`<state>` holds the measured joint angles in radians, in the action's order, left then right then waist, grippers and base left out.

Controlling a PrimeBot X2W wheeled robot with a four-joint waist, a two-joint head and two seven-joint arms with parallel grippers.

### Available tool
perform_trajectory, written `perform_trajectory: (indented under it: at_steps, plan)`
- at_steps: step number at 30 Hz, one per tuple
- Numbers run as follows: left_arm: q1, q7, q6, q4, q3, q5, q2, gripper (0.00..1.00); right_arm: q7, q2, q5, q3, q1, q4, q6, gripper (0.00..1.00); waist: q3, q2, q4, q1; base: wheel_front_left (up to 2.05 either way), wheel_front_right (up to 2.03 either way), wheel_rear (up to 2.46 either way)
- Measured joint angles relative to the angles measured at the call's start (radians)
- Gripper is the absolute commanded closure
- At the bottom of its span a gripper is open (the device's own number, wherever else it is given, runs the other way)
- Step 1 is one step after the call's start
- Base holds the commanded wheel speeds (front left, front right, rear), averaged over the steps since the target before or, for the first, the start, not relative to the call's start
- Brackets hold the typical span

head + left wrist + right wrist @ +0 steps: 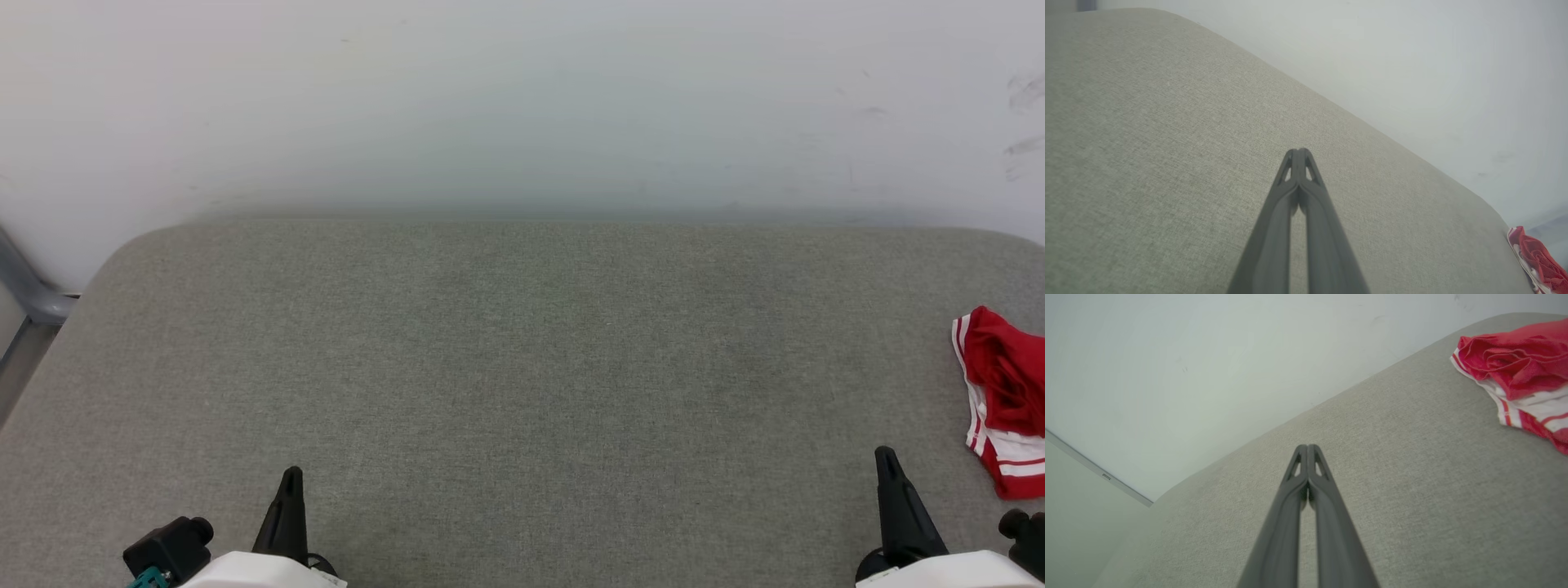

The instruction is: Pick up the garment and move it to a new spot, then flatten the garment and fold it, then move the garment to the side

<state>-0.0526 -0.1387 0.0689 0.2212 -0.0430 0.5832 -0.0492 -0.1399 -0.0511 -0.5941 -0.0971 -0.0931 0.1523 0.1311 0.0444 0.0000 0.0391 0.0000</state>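
Fingers of your left gripper point(291, 478) and right gripper point(885, 456) are pressed together on nothing, parked at the near edge of the grey fabric table point(522, 351), probably to leave its middle free. You'll find the garment point(1000, 384) rumpled at the right edge, fitting either awaiting pickup or already set aside; no lettering reads among its folds.

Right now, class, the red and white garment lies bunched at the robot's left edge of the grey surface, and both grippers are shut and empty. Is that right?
No: the garment lies bunched at the robot's right edge of the grey surface, as the head view shows. The left gripper and right gripper are shut and empty.
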Motion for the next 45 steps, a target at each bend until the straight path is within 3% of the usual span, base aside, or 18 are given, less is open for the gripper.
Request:
perform_trajectory:
  at_steps: [45]
  plan:
    - [0.085, 0.141, 0.033, 0.013, -0.039, 0.575, 0.0, 1.0, 0.141, 0.0, -0.568, -0.009, 0.111, 0.051, 0.0, 1.0, -0.021, 0.0, -0.018, 0.0, 0.0, 0.0, 0.0]
